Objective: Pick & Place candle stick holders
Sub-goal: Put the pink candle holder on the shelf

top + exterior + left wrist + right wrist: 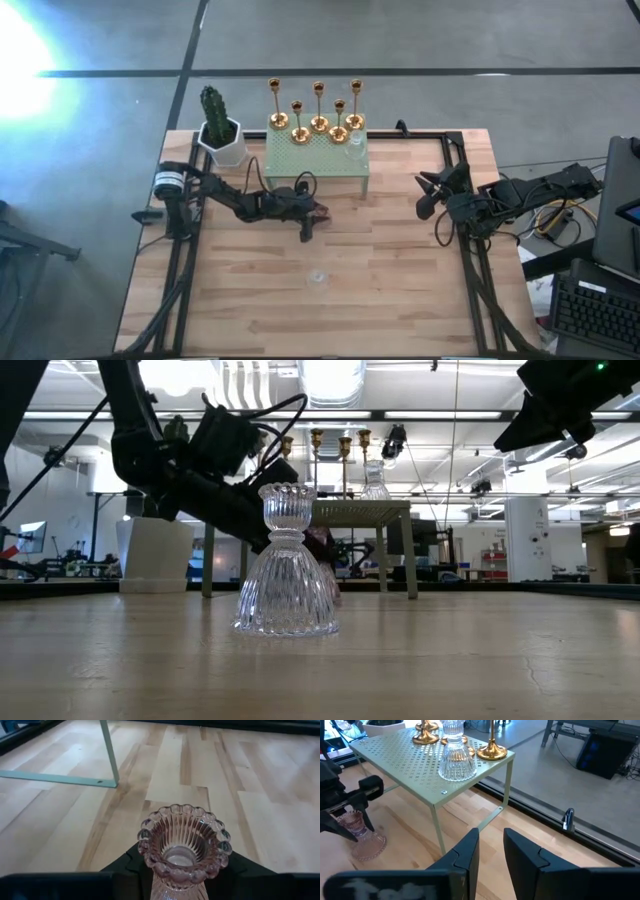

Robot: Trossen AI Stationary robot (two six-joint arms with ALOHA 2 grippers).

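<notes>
A pink glass candle stick holder [184, 845] stands on the table in front of the green stand [316, 160], and my left gripper [312, 213] is shut on it. A clear glass holder [286, 565] stands alone on its base nearer the front edge [318, 277]. Several gold holders [318, 122] and one clear glass one [455, 760] stand on the stand's top. My right gripper [492, 847] hangs raised at the table's right side [428, 195], narrowly open with nothing between its fingers. My left gripper has the pink holder's neck [172, 889], just under its scalloped cup, between its two fingers. The cup hides the exact place of contact. The fingers [131, 866] come from the table's left, slanting slightly down. The holder stands upright, its base [367, 846] on the table.
A cactus in a white pot [220, 135] stands at the far left beside the green stand. The stand's legs [110, 755] rise close behind the pink holder. Bare wood lies between the two arms and toward the front edge.
</notes>
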